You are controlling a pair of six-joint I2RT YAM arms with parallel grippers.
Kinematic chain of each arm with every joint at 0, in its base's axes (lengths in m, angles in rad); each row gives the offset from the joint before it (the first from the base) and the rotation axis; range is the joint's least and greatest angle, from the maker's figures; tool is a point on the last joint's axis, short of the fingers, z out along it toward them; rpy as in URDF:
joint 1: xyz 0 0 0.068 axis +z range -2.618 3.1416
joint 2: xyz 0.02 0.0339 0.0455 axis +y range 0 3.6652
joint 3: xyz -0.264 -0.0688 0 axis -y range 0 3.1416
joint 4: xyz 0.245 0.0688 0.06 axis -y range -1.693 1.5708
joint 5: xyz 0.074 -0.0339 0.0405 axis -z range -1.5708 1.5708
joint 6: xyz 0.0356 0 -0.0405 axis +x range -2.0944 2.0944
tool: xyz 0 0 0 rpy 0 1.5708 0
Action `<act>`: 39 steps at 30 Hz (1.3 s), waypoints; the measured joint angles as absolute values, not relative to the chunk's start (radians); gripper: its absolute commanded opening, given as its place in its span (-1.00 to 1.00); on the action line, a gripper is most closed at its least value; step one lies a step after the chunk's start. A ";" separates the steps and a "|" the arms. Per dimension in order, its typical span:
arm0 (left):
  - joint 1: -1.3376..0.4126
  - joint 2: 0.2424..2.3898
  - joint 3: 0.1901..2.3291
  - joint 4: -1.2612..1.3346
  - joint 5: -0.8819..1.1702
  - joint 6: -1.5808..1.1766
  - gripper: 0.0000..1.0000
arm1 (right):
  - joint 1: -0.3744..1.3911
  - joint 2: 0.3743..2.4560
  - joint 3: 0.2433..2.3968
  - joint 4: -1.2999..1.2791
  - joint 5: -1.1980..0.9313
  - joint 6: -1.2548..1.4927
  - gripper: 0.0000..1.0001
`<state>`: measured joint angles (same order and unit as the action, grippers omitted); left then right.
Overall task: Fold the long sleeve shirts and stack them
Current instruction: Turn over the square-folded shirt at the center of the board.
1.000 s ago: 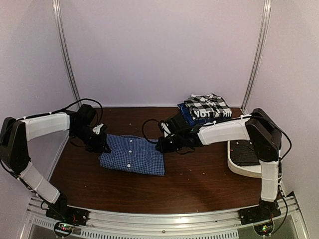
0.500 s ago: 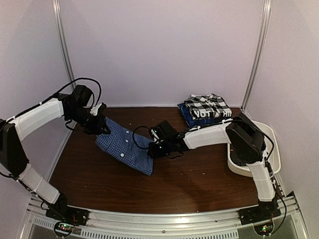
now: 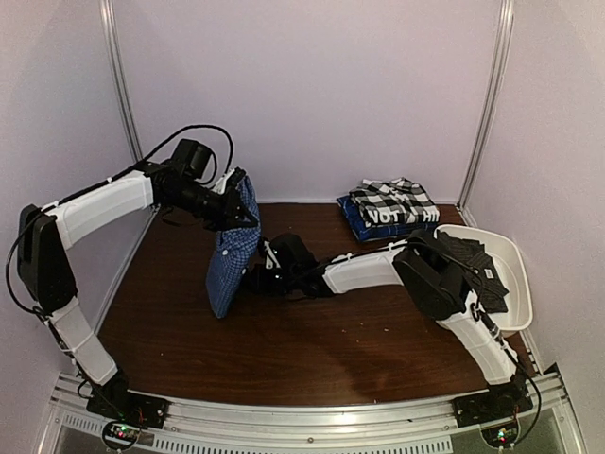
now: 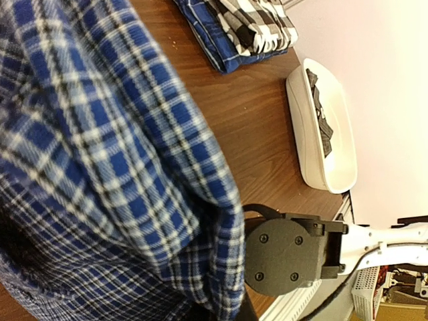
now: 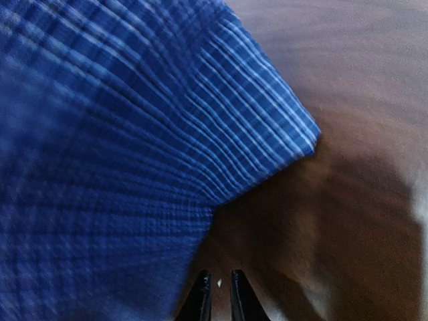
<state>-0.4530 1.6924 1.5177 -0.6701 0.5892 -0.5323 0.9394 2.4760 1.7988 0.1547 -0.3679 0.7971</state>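
Blue-check shirt (image 3: 225, 270): left gripper (image 3: 232, 205) clamps it aloft; right gripper (image 3: 257, 277) nearly closed, hold unclear. We hold it hanging, left of centre, away from the stack (image 3: 388, 212).

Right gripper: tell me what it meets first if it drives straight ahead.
Most likely the blue check shirt, hanging just ahead of the right gripper. Depth there is blurred, so it might skim the cloth's lower edge.

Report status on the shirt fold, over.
Left gripper shut on blue check shirt, raised, hanging. Right gripper nearly shut, empty, low beside shirt. Folded stack back right; right arm stretched in front of it.
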 measured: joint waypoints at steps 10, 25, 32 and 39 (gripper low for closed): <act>-0.501 1.703 1.423 -0.522 0.627 -0.612 -1.00 | 0.847 2.464 1.596 0.491 -0.479 0.941 -0.73; -0.671 1.848 1.433 -0.420 0.632 -0.688 0.11 | 0.674 1.917 1.265 0.311 -0.348 0.818 -0.06; -0.749 1.908 1.466 -0.381 0.654 -0.717 0.34 | 0.642 1.778 1.210 0.185 -0.244 0.718 0.24; -0.693 1.838 1.451 -0.377 0.561 -0.719 0.33 | 0.655 1.781 1.134 0.073 -0.224 0.671 0.25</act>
